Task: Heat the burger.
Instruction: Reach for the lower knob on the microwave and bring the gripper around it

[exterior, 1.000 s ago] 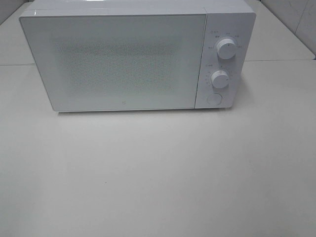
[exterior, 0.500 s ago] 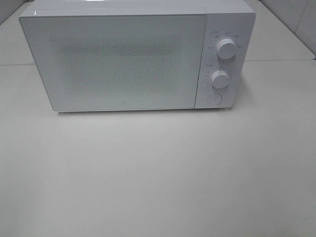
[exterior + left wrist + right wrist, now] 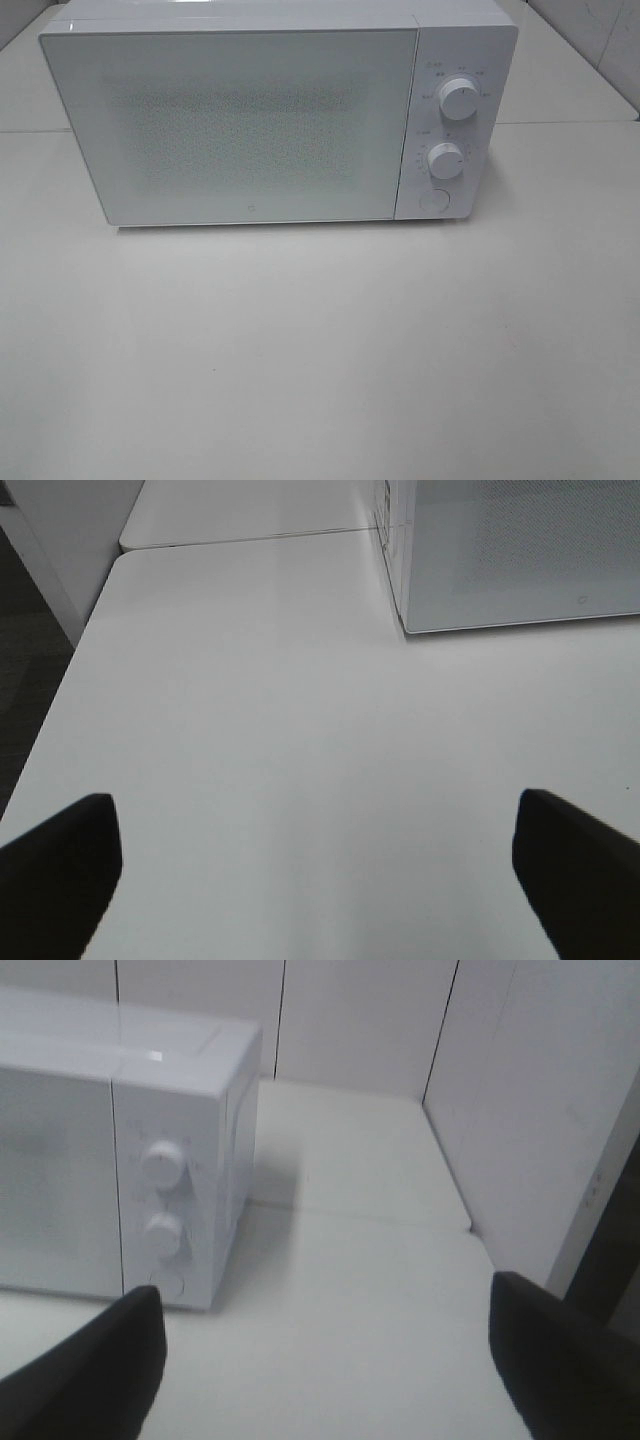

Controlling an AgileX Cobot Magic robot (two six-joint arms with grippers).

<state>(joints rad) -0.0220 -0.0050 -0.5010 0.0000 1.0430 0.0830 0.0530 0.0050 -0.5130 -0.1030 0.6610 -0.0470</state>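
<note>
Exterior high shows you a shut microwave [image 3: 240, 120] on the bench [image 3: 320, 350], your left gripper [image 3: 315, 808] and right gripper [image 3: 325, 1295] both gape wide and empty, and you cannot tell where the burger is.

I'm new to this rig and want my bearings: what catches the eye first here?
A white microwave, door shut, dominates the far side of the pale table. On its right panel an upper knob, a lower knob and a round button stack downward. The left pincer and right pincer hang open, holding nothing.
</note>
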